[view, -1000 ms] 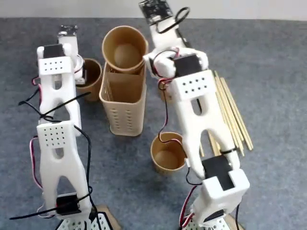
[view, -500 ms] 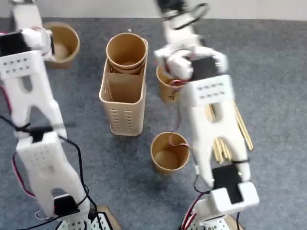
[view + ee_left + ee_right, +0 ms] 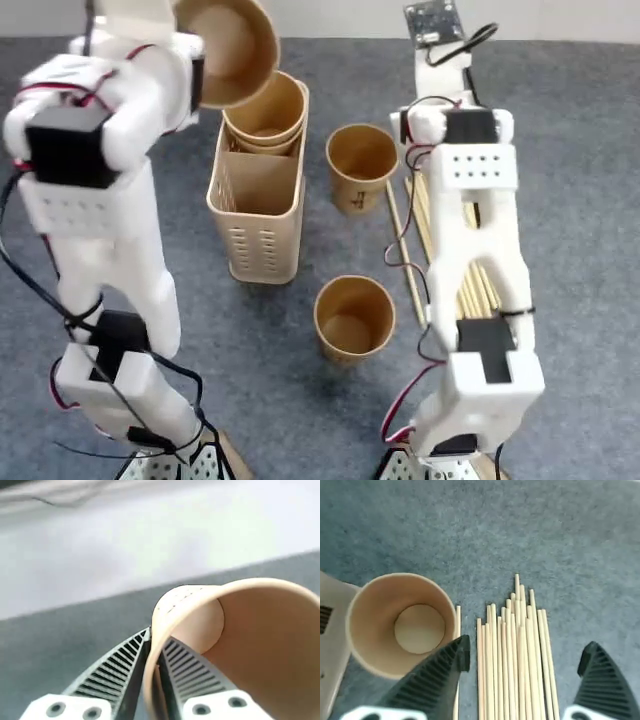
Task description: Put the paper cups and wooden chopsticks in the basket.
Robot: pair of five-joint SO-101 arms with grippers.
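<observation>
The left pincer (image 3: 155, 642) is clenched on the rim of a paper cup (image 3: 225, 50), held tilted in the air above the far end of the basket (image 3: 255, 235). Nested cups (image 3: 265, 110), two I think, sit in that end. The right pincer (image 3: 526, 652) hangs spread wide over the wooden chopsticks (image 3: 512, 630) lying on the tabletop (image 3: 580, 150) beside a standing cup (image 3: 362, 160). Another cup (image 3: 352, 318) stands near the basket.

1. Cup (image 3: 352, 318): tan paper, matt, smooth inside.
2. Chopsticks (image 3: 515, 655): pale bare wood, smooth, unvarnished look.
3. Basket (image 3: 255, 235): beige plastic, smooth with a faint sheen, walls pierced by small holes.
4. Table cover (image 3: 580, 150): grey cloth like carpet, rough, matt.
5. Arms (image 3: 480, 230): white plastic, matt, at left and right of the frame.
6. Fingers (image 3: 437, 677): black plastic, matt, ribbed on the inner faces.
</observation>
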